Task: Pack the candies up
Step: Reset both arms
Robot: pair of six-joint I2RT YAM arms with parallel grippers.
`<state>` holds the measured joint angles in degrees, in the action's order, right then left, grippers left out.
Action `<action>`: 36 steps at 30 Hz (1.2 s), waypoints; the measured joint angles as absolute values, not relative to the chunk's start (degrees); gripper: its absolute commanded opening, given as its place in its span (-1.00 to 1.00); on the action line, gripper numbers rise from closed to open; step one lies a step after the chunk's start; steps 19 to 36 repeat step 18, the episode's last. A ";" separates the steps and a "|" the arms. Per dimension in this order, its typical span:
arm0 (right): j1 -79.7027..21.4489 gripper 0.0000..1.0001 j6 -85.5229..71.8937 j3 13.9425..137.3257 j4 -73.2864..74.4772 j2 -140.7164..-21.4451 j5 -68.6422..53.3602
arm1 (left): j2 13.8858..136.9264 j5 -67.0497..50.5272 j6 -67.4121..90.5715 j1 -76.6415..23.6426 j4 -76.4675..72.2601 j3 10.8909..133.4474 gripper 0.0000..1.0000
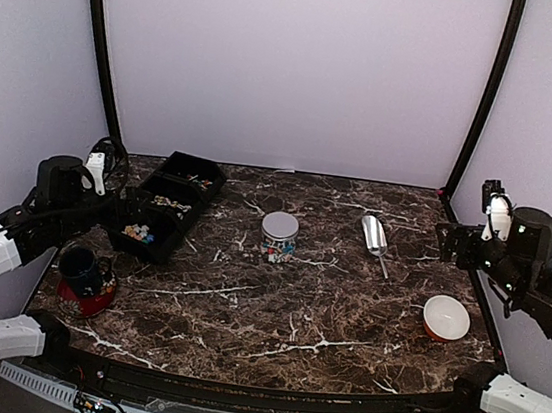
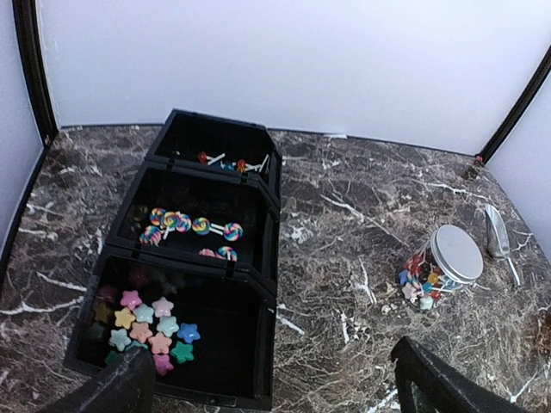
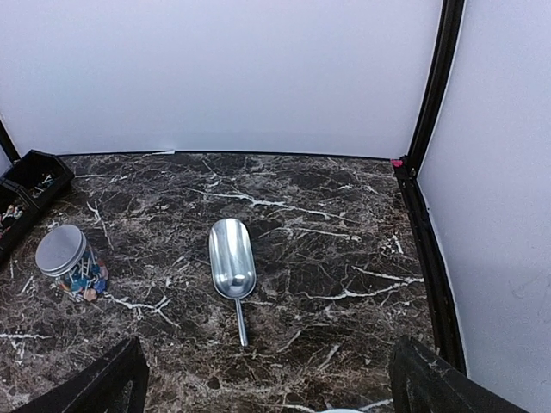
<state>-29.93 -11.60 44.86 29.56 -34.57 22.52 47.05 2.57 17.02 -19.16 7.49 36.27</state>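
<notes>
The left hand (image 2: 274,389) stands wide open with nothing in it, over the near end of the tray (image 2: 198,261). Just beyond it, at 10 o'clock in its own view, the candies (image 2: 146,325) lie loose in the tray's nearest compartment: small stars in pink, blue, green and pale tones. Lollipops (image 2: 191,225) lie in the middle compartment. At 2 o'clock stands the jar (image 2: 441,265), lid on, with more candies showing through the glass. The right hand (image 3: 271,383) is just as wide open and empty. The scoop (image 3: 232,262) lies at 12 o'clock from it, handle end nearer.

The candies look light, hard and smooth, so they would likely skid or scatter under a pinch. The scoop probably suits them better, taken by its thin handle. That handle lies flat on the surface (image 3: 344,224) and may be awkward to get under. The jar, being glass, is likely slick and breakable, so a hold round its body seems safest.
</notes>
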 measured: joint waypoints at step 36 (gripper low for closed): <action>-29.93 0.95 -12.08 41.32 32.18 -20.86 23.42 | 22.28 2.98 7.07 -19.16 17.69 30.61 0.98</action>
